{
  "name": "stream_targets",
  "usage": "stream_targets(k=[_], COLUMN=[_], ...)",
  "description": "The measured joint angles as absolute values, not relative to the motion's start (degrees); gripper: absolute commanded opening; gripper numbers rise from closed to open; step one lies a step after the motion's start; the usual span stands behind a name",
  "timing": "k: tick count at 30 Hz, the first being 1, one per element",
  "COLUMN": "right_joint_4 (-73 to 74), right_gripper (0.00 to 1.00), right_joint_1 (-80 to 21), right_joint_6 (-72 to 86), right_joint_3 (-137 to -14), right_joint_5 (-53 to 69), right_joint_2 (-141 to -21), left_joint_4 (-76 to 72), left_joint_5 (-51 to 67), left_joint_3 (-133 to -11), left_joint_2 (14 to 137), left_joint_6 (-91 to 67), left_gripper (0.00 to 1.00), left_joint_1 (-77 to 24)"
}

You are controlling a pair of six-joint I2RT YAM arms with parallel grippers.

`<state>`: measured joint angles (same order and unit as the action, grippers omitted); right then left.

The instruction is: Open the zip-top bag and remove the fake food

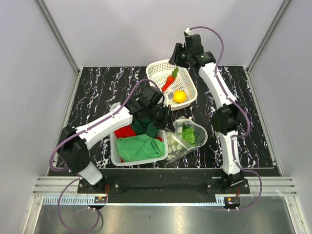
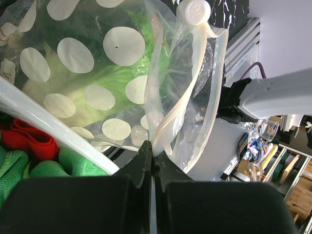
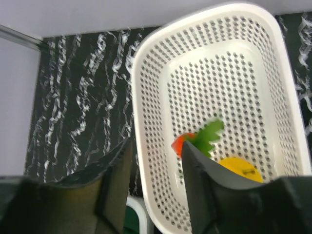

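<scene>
The clear zip-top bag (image 1: 187,136) lies right of the near basket, its mouth open, with green lettuce (image 1: 189,135) inside; in the left wrist view the bag (image 2: 146,97) and lettuce (image 2: 92,78) fill the upper left and middle of the frame. My left gripper (image 1: 167,119) is shut on the bag's edge, with the film pinched between the closed fingers (image 2: 152,153). The carrot (image 1: 170,79) and yellow lemon (image 1: 180,96) lie in the far white basket (image 1: 156,69). My right gripper (image 1: 176,57) is open and empty above that basket; its wrist view shows the carrot (image 3: 195,140) and lemon (image 3: 239,168).
A near white basket (image 1: 139,162) holds green (image 1: 140,147) and red (image 1: 125,131) cloths, right beside the bag. The black marbled table (image 1: 97,92) has grey walls on three sides.
</scene>
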<state>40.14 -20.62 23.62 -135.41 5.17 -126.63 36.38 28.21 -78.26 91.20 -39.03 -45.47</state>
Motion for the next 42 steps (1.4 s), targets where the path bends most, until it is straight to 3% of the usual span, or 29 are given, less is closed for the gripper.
stream_targets(k=[5,9,16,21,31,36,42], right_joint_4=[45.34,48.05,52.38,52.10,51.94,51.20,49.82], right_gripper=[0.76,0.80,0.81,0.68,0.29,0.31,0.52], right_joint_1=[-20.32,-19.92,-19.81,-19.86,-23.31,-24.67,-24.67], right_joint_6=[26.04,27.27,29.87,30.89,31.31,31.66,31.27], right_joint_3=[-154.95,-153.91,-131.35,-106.34,-74.54,-61.80,-57.63], right_joint_5=[8.51,9.19,10.68,13.32,18.04,19.73,17.74], right_joint_2=[-138.69,-137.73,-122.69,-102.30,-74.59,-70.67,-72.62], left_joint_4=[36.36,36.36,36.32,36.25,35.86,35.83,35.79], left_joint_5=[28.21,28.21,28.21,28.21,28.23,28.29,28.40], left_joint_3=[-78.26,-78.26,-78.28,-78.28,-78.28,-78.28,-78.28], left_joint_2=[91.20,91.20,91.20,91.20,91.20,91.22,91.24], left_joint_6=[-39.05,-39.07,-39.07,-39.33,-39.94,-40.12,-40.14], left_gripper=[0.00,0.00,0.00,0.00,0.00,0.00,0.00], left_joint_1=[-45.67,-45.82,-45.82,-45.87,-45.87,-45.91,-46.04])
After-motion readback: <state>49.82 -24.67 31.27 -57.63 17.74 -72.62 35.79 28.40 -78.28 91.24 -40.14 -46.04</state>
